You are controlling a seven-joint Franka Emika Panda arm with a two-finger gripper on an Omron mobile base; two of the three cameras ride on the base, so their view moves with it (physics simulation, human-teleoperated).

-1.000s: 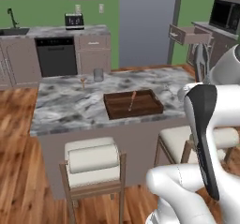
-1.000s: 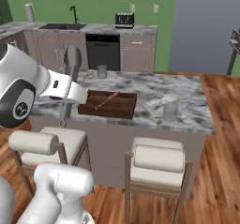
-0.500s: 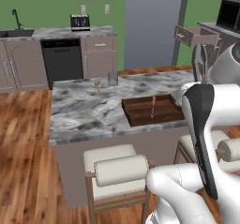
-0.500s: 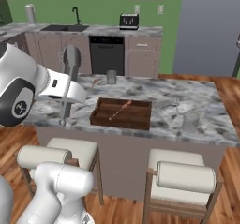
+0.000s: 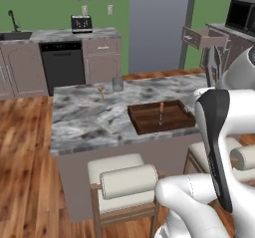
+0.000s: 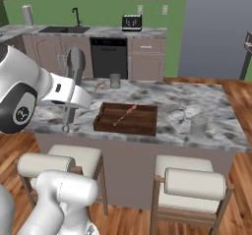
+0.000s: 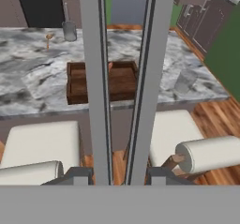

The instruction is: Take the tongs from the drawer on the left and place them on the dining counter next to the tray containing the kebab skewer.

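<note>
My gripper (image 7: 118,174) is shut on the tongs (image 7: 96,78), whose two long grey arms run up the hand view. Their far ends point over the dark wooden tray (image 7: 75,85) on the dining counter (image 7: 33,78). From the right base view the gripper (image 6: 74,88) hangs at the counter's near left corner, and the tongs (image 6: 75,68) stand clear of the tray (image 6: 125,127). The kebab skewer (image 6: 124,116) lies in the tray. In the left base view the tongs (image 5: 213,65) show beside my arm, right of the tray (image 5: 144,125). The drawer (image 5: 198,37) stands pulled out at the back right.
Two cream-cushioned stools (image 6: 189,180) (image 5: 124,179) stand against the counter's near side, under my hand. A clear glass (image 6: 198,126) sits right of the tray, and a grey cup (image 5: 117,83) stands on the far edge. Cabinets, a dishwasher and a toaster (image 6: 132,21) line the back wall.
The base has driven, so the island has shifted and come nearer in both base views. The gripper holds the tongs the same way throughout.
</note>
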